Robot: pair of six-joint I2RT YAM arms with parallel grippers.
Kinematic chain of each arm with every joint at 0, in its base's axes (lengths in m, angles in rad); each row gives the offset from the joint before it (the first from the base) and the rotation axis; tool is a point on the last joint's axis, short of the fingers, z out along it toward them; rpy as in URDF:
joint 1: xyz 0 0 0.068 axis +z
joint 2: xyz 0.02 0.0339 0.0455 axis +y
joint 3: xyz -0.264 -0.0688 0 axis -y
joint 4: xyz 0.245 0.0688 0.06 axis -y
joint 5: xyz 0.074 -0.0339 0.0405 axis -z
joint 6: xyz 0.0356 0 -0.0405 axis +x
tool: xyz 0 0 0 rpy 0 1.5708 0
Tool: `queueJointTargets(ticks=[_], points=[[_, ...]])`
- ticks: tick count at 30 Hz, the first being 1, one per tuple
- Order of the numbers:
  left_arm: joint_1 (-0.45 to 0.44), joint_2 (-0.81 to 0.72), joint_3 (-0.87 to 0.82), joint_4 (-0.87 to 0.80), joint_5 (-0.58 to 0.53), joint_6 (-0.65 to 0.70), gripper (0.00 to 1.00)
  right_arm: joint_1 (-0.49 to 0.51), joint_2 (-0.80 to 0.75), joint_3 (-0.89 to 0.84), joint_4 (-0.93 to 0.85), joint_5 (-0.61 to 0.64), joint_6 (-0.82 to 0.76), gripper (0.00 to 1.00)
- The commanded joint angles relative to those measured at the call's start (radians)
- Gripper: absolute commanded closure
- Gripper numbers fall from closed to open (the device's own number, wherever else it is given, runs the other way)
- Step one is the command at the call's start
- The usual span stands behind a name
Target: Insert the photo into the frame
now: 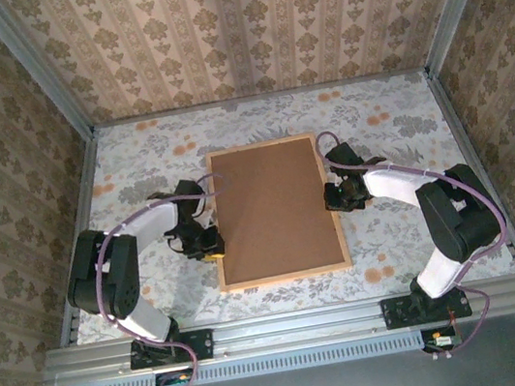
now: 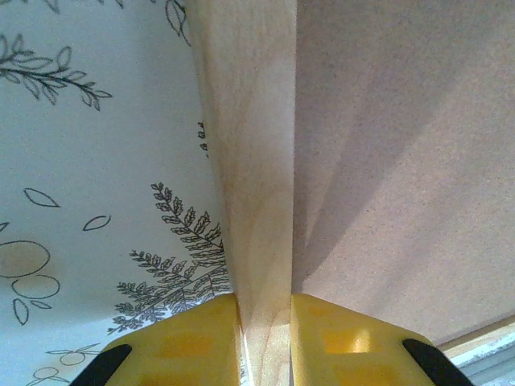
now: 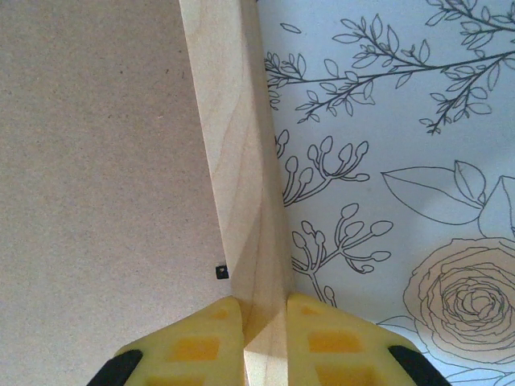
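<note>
The frame lies flat in the middle of the table, its brown backing board facing up inside the thin light wood moulding. My left gripper is part open around the frame's left moulding; its yellow fingers stand on both sides of the wood, with the board to the right. On the opposite side my right gripper is closing on the right moulding, the board to its left. The photo is out of view.
A floral tablecloth covers the table around the frame. Wallpapered walls enclose the back and both sides. A metal rail carrying the arm bases runs along the near edge. A small black tab sits by the right moulding.
</note>
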Motion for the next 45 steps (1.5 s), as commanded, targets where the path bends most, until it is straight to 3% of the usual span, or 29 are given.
queueJointTargets(ticks=[1,9,24,27,36,45], points=[[-0.046,0.073,-0.047,0.066,-0.043,-0.045,0.79,0.024,-0.003,-0.042,-0.031,-0.008,0.055,0.87],[-0.128,0.112,-0.059,0.117,-0.059,-0.096,0.77,0.058,-0.018,-0.067,-0.016,0.001,0.094,0.89],[-0.201,0.174,-0.057,0.105,-0.232,-0.126,0.73,0.081,-0.01,-0.075,-0.006,0.006,0.11,0.9],[-0.19,0.134,-0.033,0.101,-0.227,-0.12,0.72,0.08,-0.018,-0.073,-0.021,0.025,0.098,0.9],[-0.067,-0.029,0.05,0.039,-0.108,-0.06,0.54,0.051,-0.039,-0.048,-0.086,0.112,0.031,0.91],[0.058,-0.132,0.082,0.019,-0.004,-0.029,0.42,0.028,-0.034,0.029,-0.19,0.184,-0.078,0.94]])
